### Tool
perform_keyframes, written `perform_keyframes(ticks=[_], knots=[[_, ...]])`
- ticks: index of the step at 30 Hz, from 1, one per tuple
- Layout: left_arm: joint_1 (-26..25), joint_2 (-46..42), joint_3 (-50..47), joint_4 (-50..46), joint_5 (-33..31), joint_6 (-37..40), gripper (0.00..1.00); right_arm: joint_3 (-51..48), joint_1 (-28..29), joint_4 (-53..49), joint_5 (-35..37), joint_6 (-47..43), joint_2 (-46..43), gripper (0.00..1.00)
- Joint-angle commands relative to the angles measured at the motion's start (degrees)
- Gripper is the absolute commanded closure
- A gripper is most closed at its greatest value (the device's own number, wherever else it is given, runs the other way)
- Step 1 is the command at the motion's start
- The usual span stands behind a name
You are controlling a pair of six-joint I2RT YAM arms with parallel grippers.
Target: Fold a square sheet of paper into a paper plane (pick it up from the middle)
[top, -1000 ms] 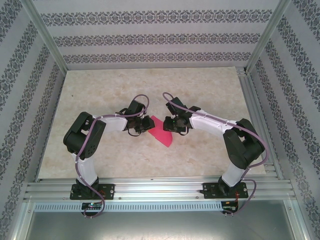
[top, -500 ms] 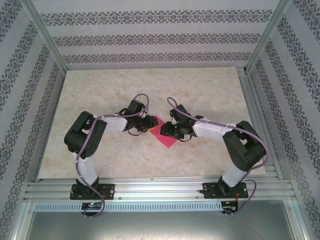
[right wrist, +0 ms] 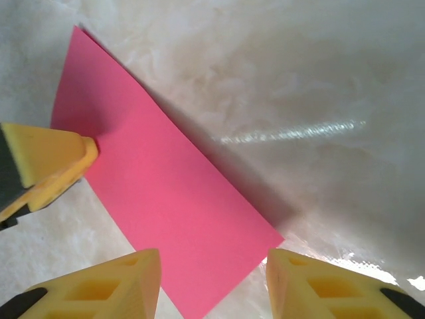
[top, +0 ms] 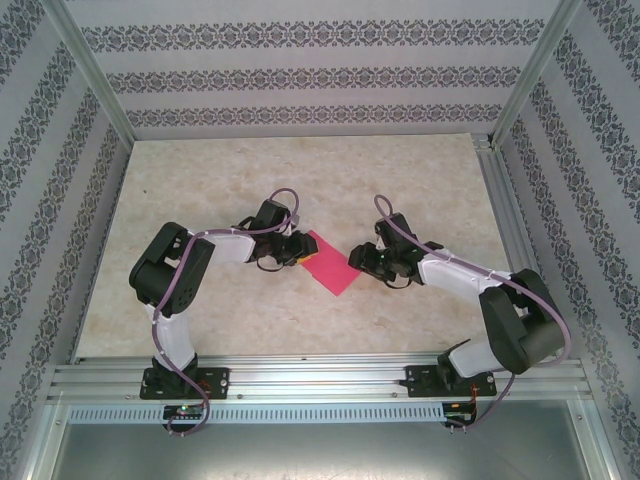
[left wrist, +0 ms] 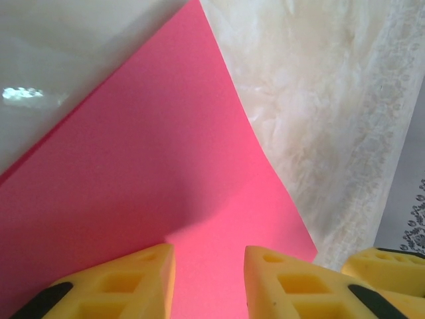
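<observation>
The sheet of paper (top: 333,268), folded flat, is touched at one edge by the left gripper (top: 299,251), jaws parted, probably steadying it; the right gripper (top: 356,258) is held spread alongside.

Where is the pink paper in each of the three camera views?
Top view: paper in the middle of the table.
Left wrist: paper at left and centre, above the yellow fingers.
Right wrist: paper runs diagonally, upper left to bottom centre.
Shared landmark: the marbled table under it.
</observation>
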Motion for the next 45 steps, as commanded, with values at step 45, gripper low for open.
perform_keyframes(ticks=[45], knots=[[-4.0,3.6,13.2,-14.1,-0.5,3.9,0.56,-4.9,-1.8,17.6,-9.4,8.2,5.9,0.49]])
